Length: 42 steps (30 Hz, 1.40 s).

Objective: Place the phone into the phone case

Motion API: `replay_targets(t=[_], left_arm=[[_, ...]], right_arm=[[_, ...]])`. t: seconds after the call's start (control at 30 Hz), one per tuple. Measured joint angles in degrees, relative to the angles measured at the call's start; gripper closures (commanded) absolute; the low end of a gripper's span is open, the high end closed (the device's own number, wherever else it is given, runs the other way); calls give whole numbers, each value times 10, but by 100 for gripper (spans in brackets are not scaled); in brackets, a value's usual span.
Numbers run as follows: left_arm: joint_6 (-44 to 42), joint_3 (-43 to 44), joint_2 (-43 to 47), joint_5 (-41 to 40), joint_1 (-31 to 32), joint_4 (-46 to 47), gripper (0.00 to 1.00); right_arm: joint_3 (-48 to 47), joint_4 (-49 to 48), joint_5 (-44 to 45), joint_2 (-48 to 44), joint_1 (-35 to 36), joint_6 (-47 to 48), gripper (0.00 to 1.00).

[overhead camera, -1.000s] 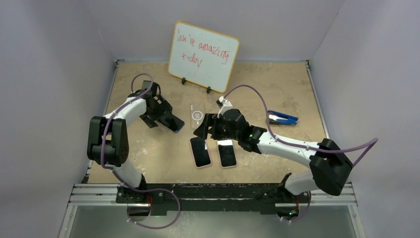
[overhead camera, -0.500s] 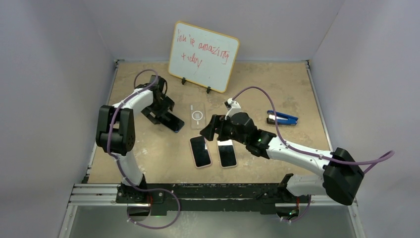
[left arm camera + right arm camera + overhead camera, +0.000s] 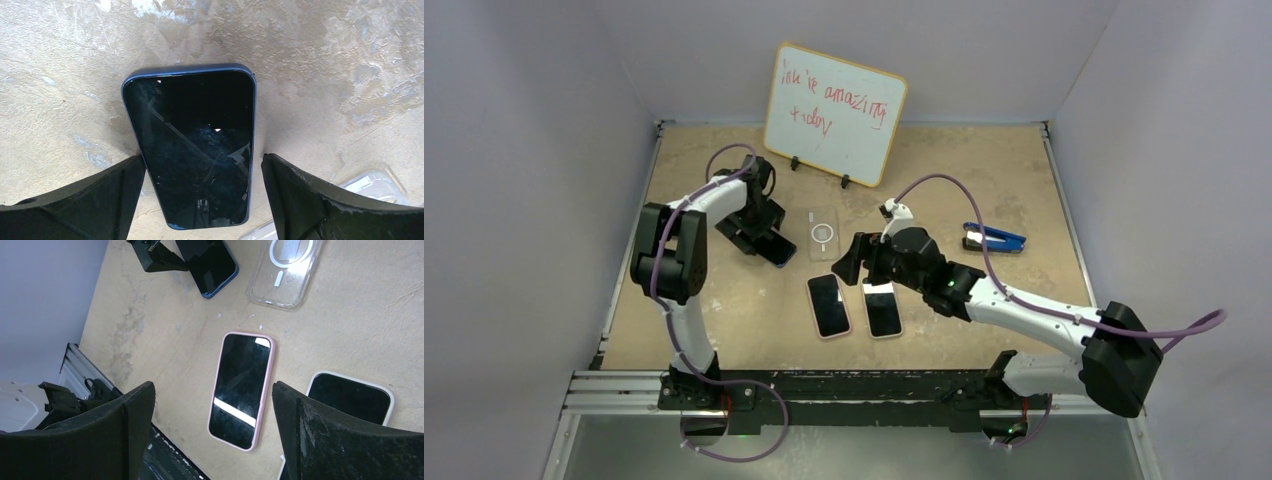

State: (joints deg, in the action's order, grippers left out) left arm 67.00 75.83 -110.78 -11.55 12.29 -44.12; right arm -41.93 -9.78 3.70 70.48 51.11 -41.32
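Blue-edged, dark-screened phone point(image 3: 192, 145) lies flat mid-frame in the left wrist view, between the left gripper's point(image 3: 202, 160) wide-spread fingers, perhaps touching them. A transparent plastic phone case point(image 3: 821, 233) with a white ring lies just right of it in the top view. The right gripper point(image 3: 212, 390), fingers wide apart, hangs above a pink-cased phone point(image 3: 241, 390).

Soft, even overhead light, only faint shadows on the table point(image 3: 724, 310). Everything's pretty sharp. Shade pools around the blue phone point(image 3: 192, 150) in the left wrist view; white glare streak on the pink-cased phone point(image 3: 241, 390).
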Motion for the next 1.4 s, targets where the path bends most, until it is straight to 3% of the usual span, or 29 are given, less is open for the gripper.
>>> replay_targets(t=[0.53, 0.8, 0.93, 1.2, 1.4], left_arm=[[11, 13, -11, -9, 0, -31, 32], [-19, -100, 73, 14, 0, -4, 38], [-36, -160, 123, 32, 0, 4, 39], [-67, -261, 251, 70, 0, 43, 40], [-81, -330, 306, 110, 0, 74, 42]], right_arm=[[-1, 0, 0, 12, 0, 0, 13], [-16, -11, -16, 61, 0, -14, 21], [-30, -27, -30, 95, 3, -22, 30], [-85, -63, -83, 209, 18, -35, 46], [-160, -68, -122, 292, 23, -30, 49]])
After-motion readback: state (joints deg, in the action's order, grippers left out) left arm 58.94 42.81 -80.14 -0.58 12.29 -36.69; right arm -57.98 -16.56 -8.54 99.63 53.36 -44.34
